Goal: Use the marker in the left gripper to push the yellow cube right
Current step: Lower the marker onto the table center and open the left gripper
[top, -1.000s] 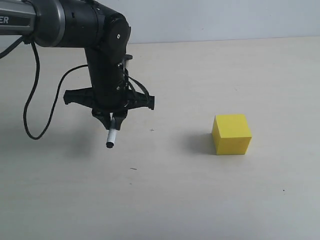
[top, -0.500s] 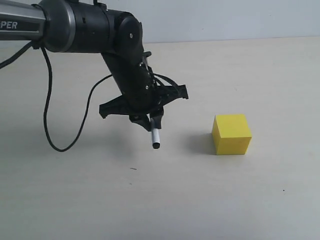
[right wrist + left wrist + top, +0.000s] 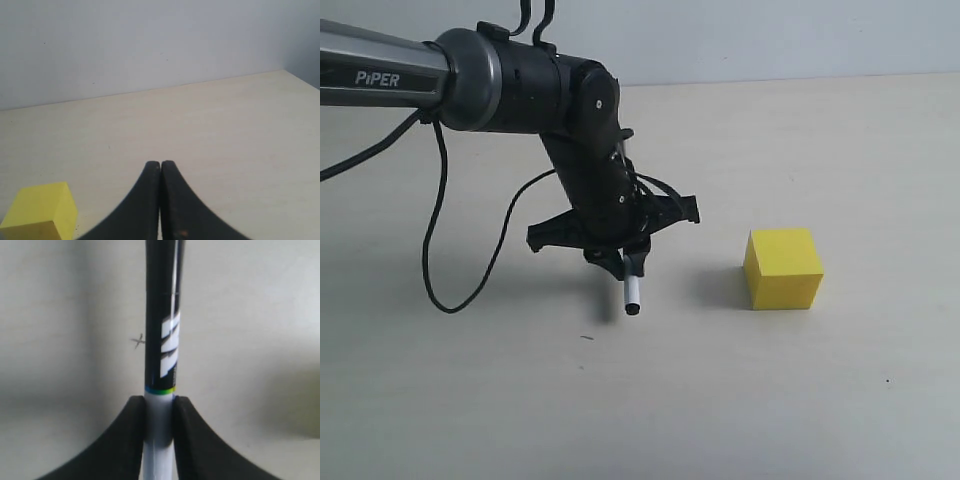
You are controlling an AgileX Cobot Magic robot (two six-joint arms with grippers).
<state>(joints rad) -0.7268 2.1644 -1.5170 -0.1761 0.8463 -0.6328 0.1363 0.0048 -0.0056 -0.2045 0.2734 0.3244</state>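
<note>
Yellow cube (image 3: 783, 268) sits flat on the beige table (image 3: 770, 410), one flat face turned toward the exterior camera, nothing touching it.

Left gripper (image 3: 625, 262) hangs left of the cube, well apart from it, fingers pointing down. The jaws are pinched tight on the marker (image 3: 631, 290). Wrist view shows both black fingers (image 3: 125, 440) pressed on the white barrel, just beside the coloured ring where the black labelled half begins.

From outside, the marker stands nearly upright with a slight tilt. A short pale length with a dark tip shows below the fingers, level with the cube's lower half. Can't tell whether that tip touches the table.

Between tip and cube: plain tabletop with the cube's shadow on it.

Around:
- Loose black cable (image 3: 435, 270) droops in a loop from the arm, far left of the cube.
- Grey PiPER tube (image 3: 380, 80) comes in from the upper left of the cube.
- Dark fleck (image 3: 587, 338) on the table, left of the cube past the marker and nearer the camera.
- Second speck (image 3: 888, 380) right of the cube, also nearer the camera.
- Faint cross mark (image 3: 138, 340) on the table near the marker.

Right gripper (image 3: 160, 167): fingers closed against each other, holding nothing. The cube is in its view, well apart from the fingertips. Pale wall (image 3: 150, 40) behind the table.
</note>
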